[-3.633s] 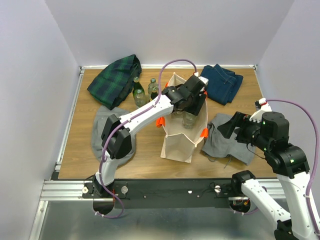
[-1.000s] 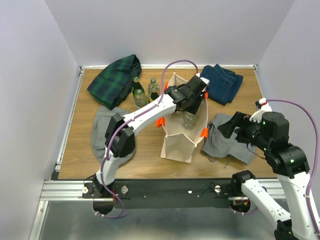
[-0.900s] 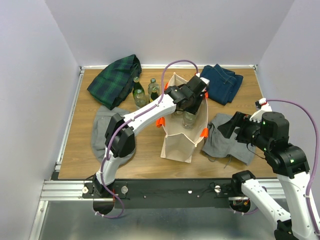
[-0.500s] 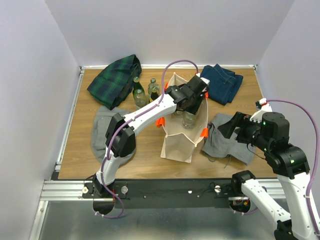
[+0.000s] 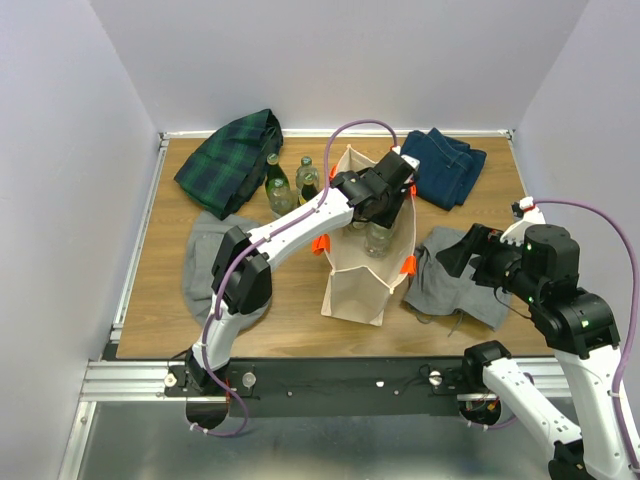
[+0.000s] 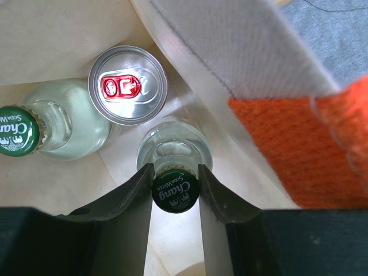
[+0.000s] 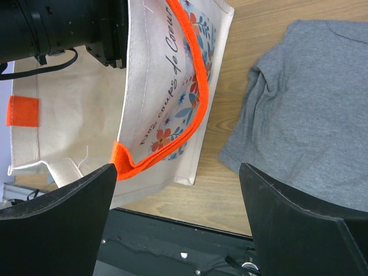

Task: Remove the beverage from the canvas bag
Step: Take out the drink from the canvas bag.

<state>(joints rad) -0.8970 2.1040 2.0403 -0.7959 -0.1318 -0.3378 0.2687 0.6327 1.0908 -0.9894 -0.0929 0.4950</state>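
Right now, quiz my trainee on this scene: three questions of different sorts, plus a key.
1. True or false: the left gripper is shut on a bottle inside the bag.
2. How many drinks does the left wrist view show in the bag? A one, B two, C three.
3. Fill in: the right gripper is ___ and holds nothing.
Key: 1 true; 2 C: the gripped bottle, a second bottle and a can; 3 open.

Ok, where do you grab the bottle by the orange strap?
By its neck, under the green cap, coming at a slant from above. The bottle stands upright in the bag, crowded by a can and another bottle, so only its top is free.
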